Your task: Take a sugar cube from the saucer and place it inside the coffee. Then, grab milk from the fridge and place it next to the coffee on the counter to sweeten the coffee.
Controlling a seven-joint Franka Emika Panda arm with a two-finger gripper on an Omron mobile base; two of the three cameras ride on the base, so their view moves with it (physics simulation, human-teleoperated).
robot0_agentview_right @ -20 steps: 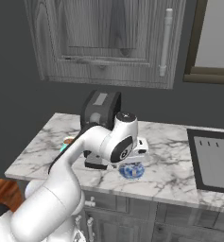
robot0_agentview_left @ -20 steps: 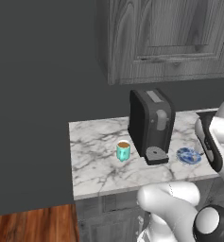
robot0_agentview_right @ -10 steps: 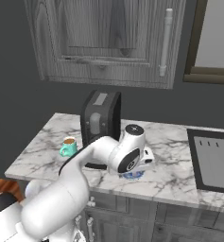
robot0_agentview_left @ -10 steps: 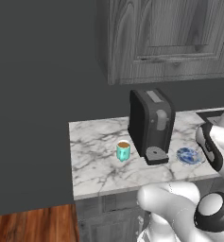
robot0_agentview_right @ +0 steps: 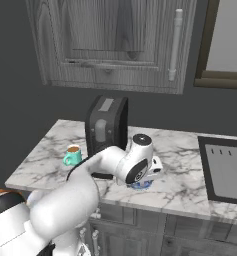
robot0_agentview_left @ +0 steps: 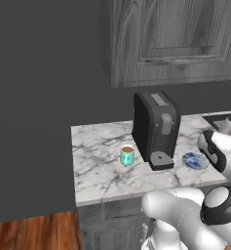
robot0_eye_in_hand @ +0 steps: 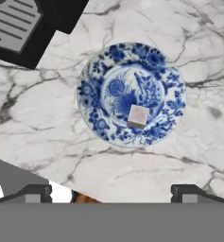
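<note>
— Where does the sugar cube lie from the gripper?

— Straight ahead of the spread jaws and a touch toward one fingertip, resting on the blue-and-white saucer, slightly off the dish's centre. The cube is squarish, with no real long axis; its edges sit a little askew to the line between the fingers.

— And the arm?

— Bent over the counter, wrist pointing down above the saucer, nothing held. The coffee stands well off to the gripper's side, beyond the black coffee machine.

— The likely next move?

— A straight descent, with a small sideways correction, I'd judge.
</note>
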